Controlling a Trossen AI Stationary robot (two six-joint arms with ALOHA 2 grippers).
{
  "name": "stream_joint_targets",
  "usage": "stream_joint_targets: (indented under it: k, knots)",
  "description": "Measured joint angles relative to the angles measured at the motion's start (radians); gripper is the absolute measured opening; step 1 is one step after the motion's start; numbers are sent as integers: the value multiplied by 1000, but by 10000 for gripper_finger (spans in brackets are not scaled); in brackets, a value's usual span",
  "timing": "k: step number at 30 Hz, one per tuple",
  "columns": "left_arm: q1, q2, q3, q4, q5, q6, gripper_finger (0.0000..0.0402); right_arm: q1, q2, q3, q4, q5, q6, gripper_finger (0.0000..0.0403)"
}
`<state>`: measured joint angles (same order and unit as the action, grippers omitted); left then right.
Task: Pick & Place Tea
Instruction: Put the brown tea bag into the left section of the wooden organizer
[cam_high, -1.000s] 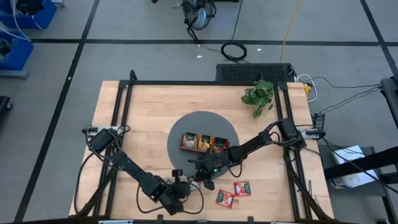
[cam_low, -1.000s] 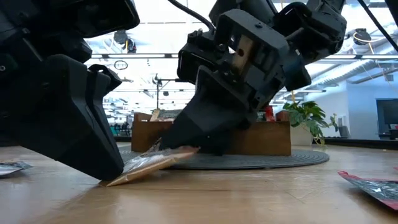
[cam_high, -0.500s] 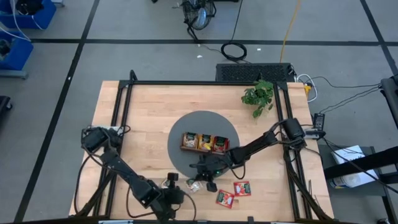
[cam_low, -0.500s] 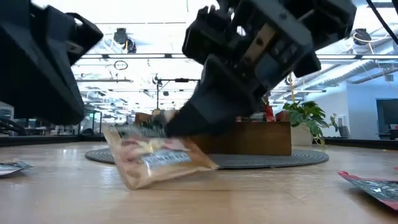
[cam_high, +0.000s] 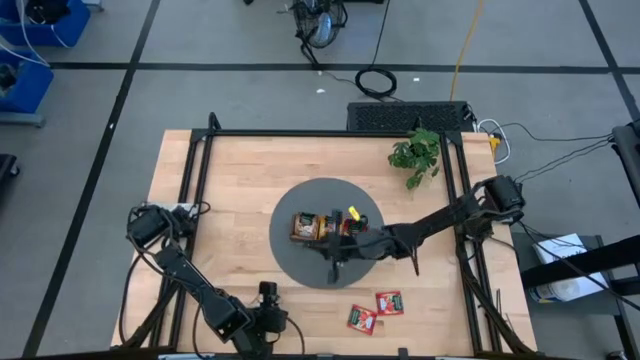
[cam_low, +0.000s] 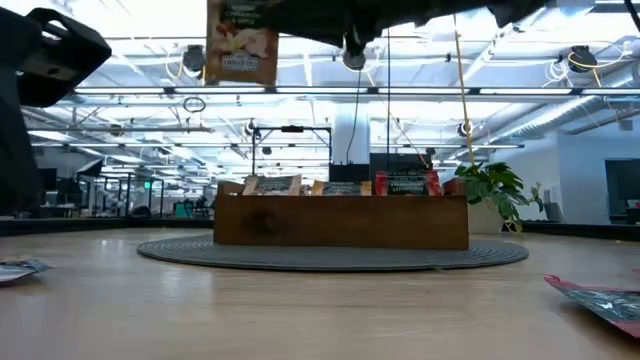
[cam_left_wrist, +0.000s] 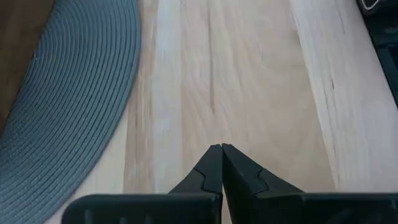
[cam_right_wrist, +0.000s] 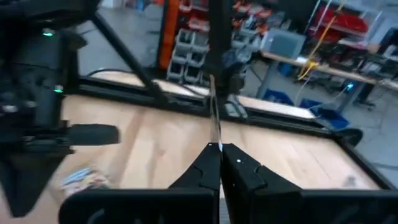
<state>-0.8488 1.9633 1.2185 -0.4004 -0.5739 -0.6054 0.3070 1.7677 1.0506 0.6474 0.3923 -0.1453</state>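
Right gripper (cam_right_wrist: 219, 148) is pinched tight on a tan tea sachet (cam_low: 242, 41), holding it high over the wooden tray (cam_high: 324, 229) on the round grey mat (cam_high: 300, 265). Two red sachets (cam_high: 376, 310) lie on the table (cam_high: 230, 180) nearby. Left gripper (cam_left_wrist: 222, 152), fingers together and empty, waits near the table's front edge.

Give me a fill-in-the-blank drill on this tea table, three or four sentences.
The left hand is ___ and holds nothing.
The right hand grips a sachet, lifted ___ than the tray.
___ red sachets lie on the bare table.
The tray stands on a round ___ mat.
Missing words: shut; higher; two; grey.
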Motion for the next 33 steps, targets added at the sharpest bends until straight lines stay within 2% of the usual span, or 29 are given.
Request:
stream_joint_targets:
  k: [2,8,13,16,23,33]
  knots:
    - [0,-1,1,-21,0,-18,10,-24,0,-32,41,-3,-2,0]
    - [-12,-1,1,-46,-3,-58,10,-107,23,-148,76,1,128,0]
    - [-8,-2,1,-47,-4,-55,10,-146,51,-231,254,-32,160,0]
    - [1,-2,1,-52,-4,-55,10,-152,66,-243,266,-80,167,0]
    - [11,-3,2,-53,-4,-60,10,-146,79,-242,275,-80,186,0]
    - [12,-3,2,-52,-4,-63,10,-146,219,-241,429,-78,193,0]
